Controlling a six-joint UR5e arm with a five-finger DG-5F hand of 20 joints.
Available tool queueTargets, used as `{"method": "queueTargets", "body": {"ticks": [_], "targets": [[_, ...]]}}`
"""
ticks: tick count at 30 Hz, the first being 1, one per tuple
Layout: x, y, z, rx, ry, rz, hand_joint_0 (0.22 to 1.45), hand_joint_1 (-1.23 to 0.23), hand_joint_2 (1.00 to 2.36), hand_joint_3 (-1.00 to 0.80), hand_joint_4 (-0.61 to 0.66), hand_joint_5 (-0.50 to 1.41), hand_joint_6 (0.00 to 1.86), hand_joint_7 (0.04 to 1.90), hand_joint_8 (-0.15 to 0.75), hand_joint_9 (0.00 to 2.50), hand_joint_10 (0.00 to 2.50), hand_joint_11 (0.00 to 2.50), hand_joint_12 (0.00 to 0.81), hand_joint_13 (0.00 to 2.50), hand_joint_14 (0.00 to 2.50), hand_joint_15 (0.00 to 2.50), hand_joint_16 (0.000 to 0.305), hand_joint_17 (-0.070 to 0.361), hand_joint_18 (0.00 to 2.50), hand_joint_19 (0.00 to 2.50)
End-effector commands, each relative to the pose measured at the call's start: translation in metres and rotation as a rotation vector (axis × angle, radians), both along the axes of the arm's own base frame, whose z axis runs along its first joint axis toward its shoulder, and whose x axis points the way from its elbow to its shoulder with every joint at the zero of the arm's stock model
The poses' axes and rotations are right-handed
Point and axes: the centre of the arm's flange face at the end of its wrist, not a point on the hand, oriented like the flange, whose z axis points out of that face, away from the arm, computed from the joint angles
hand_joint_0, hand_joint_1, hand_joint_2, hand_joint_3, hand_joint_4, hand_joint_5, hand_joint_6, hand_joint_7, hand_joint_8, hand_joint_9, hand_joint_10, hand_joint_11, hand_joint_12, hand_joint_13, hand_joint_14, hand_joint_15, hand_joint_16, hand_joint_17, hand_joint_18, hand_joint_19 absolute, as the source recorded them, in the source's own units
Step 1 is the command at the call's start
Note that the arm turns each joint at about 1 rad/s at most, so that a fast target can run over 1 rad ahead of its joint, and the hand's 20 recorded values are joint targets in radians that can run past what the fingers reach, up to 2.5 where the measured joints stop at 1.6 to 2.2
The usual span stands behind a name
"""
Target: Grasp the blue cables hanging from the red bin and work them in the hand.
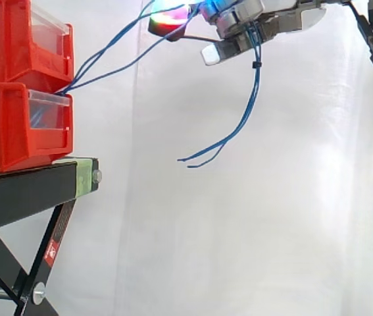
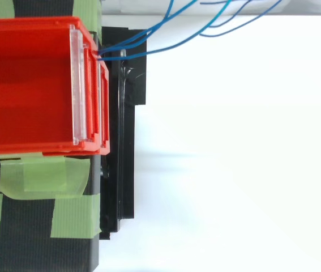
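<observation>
Half done approx: clutching blue cables in curled hand, stretching them off red bin at stand front edge; working them in hand pending

The hand is silver-grey metal, and its pads glow red-pink, cyan and white; the cables running through it and hanging below it are plain blue. Down and away from the hand, at the cables' far end, the bins are bright red with clear colourless front panels, and the stand beneath them is black with strips of pale green tape. The curtain behind the hand is plain white.
</observation>
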Motion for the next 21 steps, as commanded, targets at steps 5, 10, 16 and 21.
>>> {"method": "queueTargets", "body": {"ticks": [5,10,16,21], "targets": [[-0.0011,-0.0027,0.0017,-0.003,-0.002,-0.003,1.12,-0.71,1.47,0.4,0.13,0.25,0.34,1.21,0.362,0.24,2.5,2.04,0.439,0.43,2.5,1.37,0.042,0.094,0.52,0.66],[-0.0013,-0.0027,0.0009,-0.003,0.0,-0.003,0.82,-0.73,1.87,0.13,0.21,0.18,0.24,1.2,0.41,0.06,2.5,1.95,0.482,0.3,2.5,1.3,0.052,0.118,0.62,0.77],[-0.0019,-0.0053,0.0009,-0.004,0.0,-0.008,0.78,-0.75,1.88,0.05,0.19,0.06,0.23,1.13,0.41,0.0,2.5,1.86,0.47,0.0,2.5,1.16,0.052,0.117,0.26,0.63],[-0.0017,-0.0053,0.0017,-0.003,-0.002,-0.008,0.97,-0.79,1.56,0.18,0.14,0.08,0.11,1.19,0.377,0.0,2.5,1.86,0.423,0.0,2.5,1.15,0.043,0.097,0.22,0.94]]}}
